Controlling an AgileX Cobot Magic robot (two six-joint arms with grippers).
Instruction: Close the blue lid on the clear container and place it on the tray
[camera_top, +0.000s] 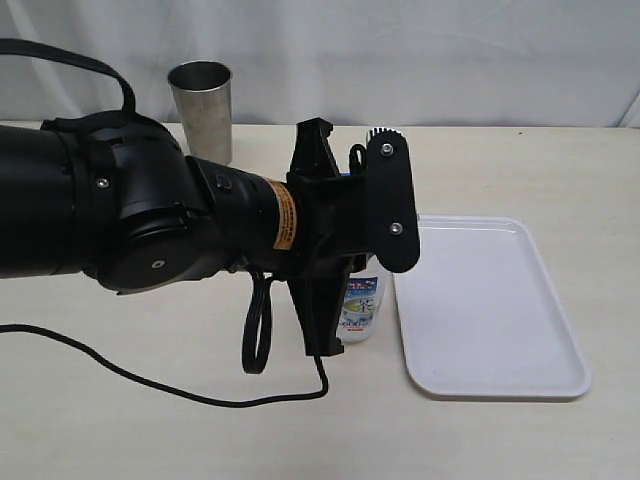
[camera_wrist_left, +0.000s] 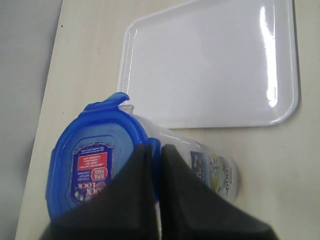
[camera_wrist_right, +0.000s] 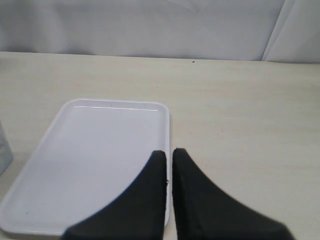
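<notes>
Mostly the left arm fills the exterior view. Its black bulk hangs over the middle of the counter and hides all but the lower part of the clear container. The container stands upright there, just beside a long rim of the tray, which lies flat on the counter. A loose black cable trails over the counter on the near side of the arm. A steel cup stands upright close to the counter's far edge, well apart from the container, with a white curtain behind it.

From the left wrist, the blue lid sits on the container's mouth. One flap, on the side toward the tray, juts outward. The left jaws are pressed together, their tips over the lid's rim; whether they touch it cannot be told. The right jaws are also pressed together and hold nothing. They hang above a long rim of the tray.

The lid's red-and-blue sticker reads "LOCK" and "BPA FREE". The container's blue-and-white label carries print too small to read. A yellow sticker on the arm has dark print, also unreadable.
</notes>
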